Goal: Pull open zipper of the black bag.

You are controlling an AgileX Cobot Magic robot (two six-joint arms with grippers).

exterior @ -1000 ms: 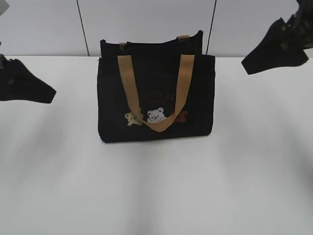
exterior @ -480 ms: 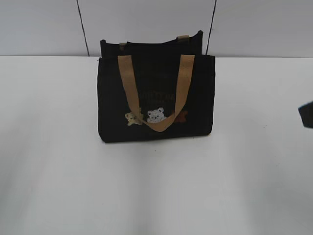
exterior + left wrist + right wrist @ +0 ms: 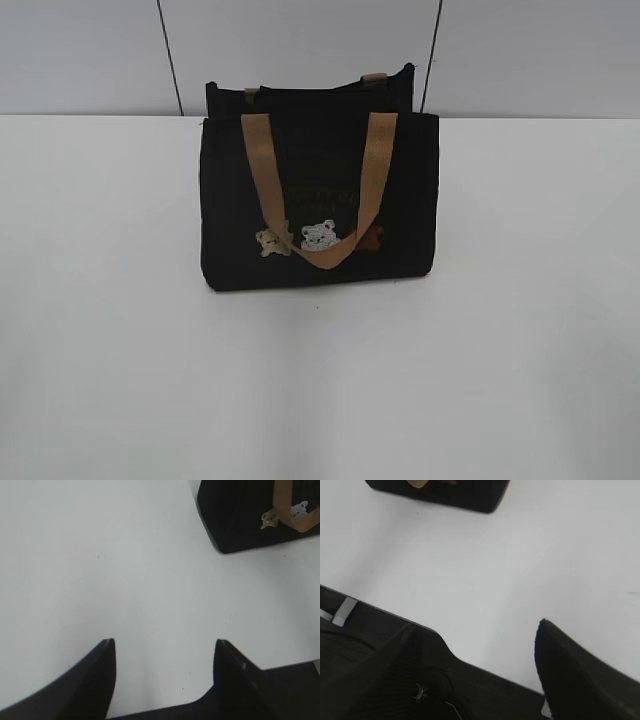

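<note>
The black bag (image 3: 225,200) stands upright at the middle back of the white table (image 3: 320,400). A tan handle (image 3: 262,170) hangs down its front above small bear patches (image 3: 318,236). I cannot make out the zipper along its top. Neither gripper shows in the exterior view. In the left wrist view my left gripper (image 3: 164,642) is open over bare table, with the bag (image 3: 235,515) far off at the upper right. The right gripper (image 3: 480,625) is also open over bare table, well short of the bag's bottom corner (image 3: 465,495).
A pale panelled wall with dark seams (image 3: 168,55) rises just behind the bag. White tabletop stretches in front of the bag and to both sides. A dark edge with a grey metal tab (image 3: 344,611) lies at the left of the right wrist view.
Both grippers, at the left and right edges of the exterior view a second ago, have drawn back out of that view. The bag has not moved.
</note>
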